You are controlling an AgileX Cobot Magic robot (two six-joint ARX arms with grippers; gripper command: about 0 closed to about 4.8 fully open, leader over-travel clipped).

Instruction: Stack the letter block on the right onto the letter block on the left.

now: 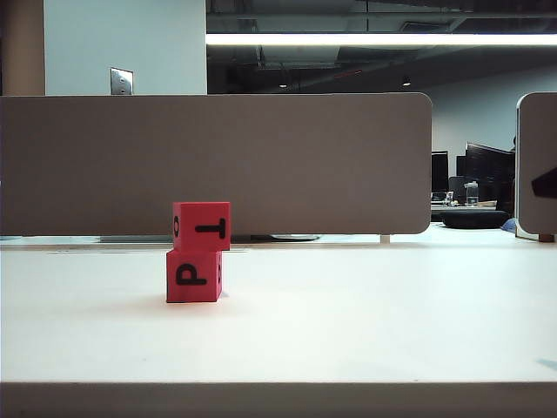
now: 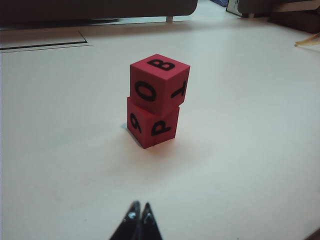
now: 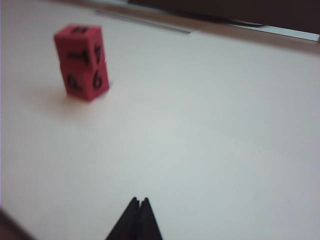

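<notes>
- Left gripper (image 2: 138, 212): fingers pressed together, empty, well apart from the stack.
- Right gripper (image 3: 138, 207): the same.
- Upper block (image 1: 202, 226) sits on lower block (image 1: 193, 276), slightly offset, on the worktop (image 1: 365, 313).
- Likely light, rigid; grip opposite flat side faces.

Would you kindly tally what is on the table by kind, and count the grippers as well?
Red letter blocks: 2, the upper block stacked on the lower block
Grippers: 2, the left gripper and the right gripper, both shut and away from the stack
Total: 4
</notes>
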